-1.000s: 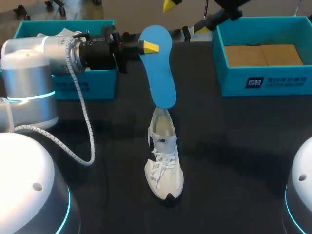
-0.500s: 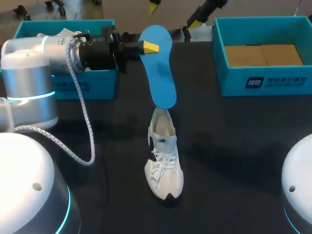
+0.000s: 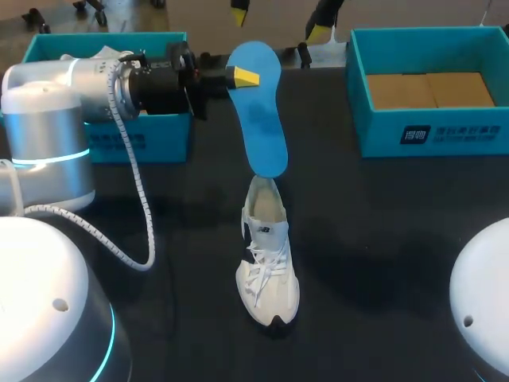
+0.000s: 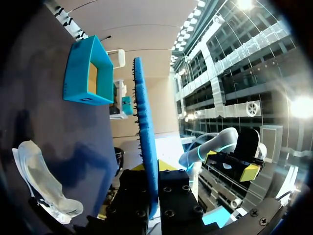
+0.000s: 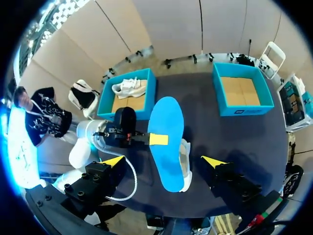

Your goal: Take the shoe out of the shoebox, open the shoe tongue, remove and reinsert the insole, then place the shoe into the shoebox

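left gripper [image 3: 242, 77] is clamping the blue insole [image 3: 262, 119] close to its wide end; one yellow tip is pressing on the face toward the head camera, the other finger is sitting behind it; left wrist view is showing the insole edge-on, pinched between both fingers

left arm [image 3: 103, 79] is coming in from the left and lying level over the left shoebox [image 3: 119, 139]

insole is hanging in the air, wide end far, narrow end near and low, over the shoe [image 3: 268, 263]; the narrow end is overlapping the shoe's heel opening in the head view; can't tell whether it's touching the collar or just hovering above it

shoe is white and standing upright on its sole mid-way across the black table [image 3: 382, 231]; toe is pointing near, heel far, laces facing up

right gripper [image 3: 278, 20] is hanging high over the far side of the table, fingers spread wide; right wrist view is looking down at a slant across the table, with the shoe lying far below the gripper

right shoebox [image 3: 429, 87] is sitting at far right, open, brown cardboard showing inside; left shoebox is sitting at far left, holding a second white shoe [image 5: 129, 88], seen in the right wrist view; both boxes are standing well apart from the shoe on the table
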`<state>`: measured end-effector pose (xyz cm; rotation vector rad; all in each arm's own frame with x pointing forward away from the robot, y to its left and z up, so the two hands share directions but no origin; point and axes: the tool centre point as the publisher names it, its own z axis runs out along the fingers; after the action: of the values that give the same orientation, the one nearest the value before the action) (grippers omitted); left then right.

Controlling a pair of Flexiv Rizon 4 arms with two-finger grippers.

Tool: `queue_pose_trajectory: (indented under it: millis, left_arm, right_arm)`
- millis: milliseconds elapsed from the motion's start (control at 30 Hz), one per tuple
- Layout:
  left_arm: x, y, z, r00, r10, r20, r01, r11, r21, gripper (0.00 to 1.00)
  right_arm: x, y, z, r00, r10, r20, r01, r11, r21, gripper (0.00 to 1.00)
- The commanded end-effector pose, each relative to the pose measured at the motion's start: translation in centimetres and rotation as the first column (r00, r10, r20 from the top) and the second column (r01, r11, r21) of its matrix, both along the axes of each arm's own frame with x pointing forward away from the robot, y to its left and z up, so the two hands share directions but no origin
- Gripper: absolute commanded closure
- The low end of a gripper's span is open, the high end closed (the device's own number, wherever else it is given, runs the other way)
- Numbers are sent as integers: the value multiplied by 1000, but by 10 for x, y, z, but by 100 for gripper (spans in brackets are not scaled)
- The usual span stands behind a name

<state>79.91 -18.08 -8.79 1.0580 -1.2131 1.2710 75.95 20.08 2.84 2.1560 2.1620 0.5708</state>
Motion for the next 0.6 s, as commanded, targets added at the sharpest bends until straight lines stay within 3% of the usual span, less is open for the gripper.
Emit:
queue_pose_trajectory:
  millis: [33, 300, 600]
  left_arm:
    - [0, 0, 0, 1000, -2, 0, 2, 1000, 2, 100]
    - [0, 0, 0, 1000, -2, 0, 2, 1000, 2, 100]
    - [0, 0, 0, 1000, -2, 0, 2, 1000, 2, 100]
  right_arm:
    - [8, 13, -8, 997, 75, -5, -75, 995, -67, 0]
    - [3, 25, -13, 992, 115, -49, -120, 987, -110, 0]
    - [1, 36, -18, 989, 139, -39, -144, 970, -194, 0]
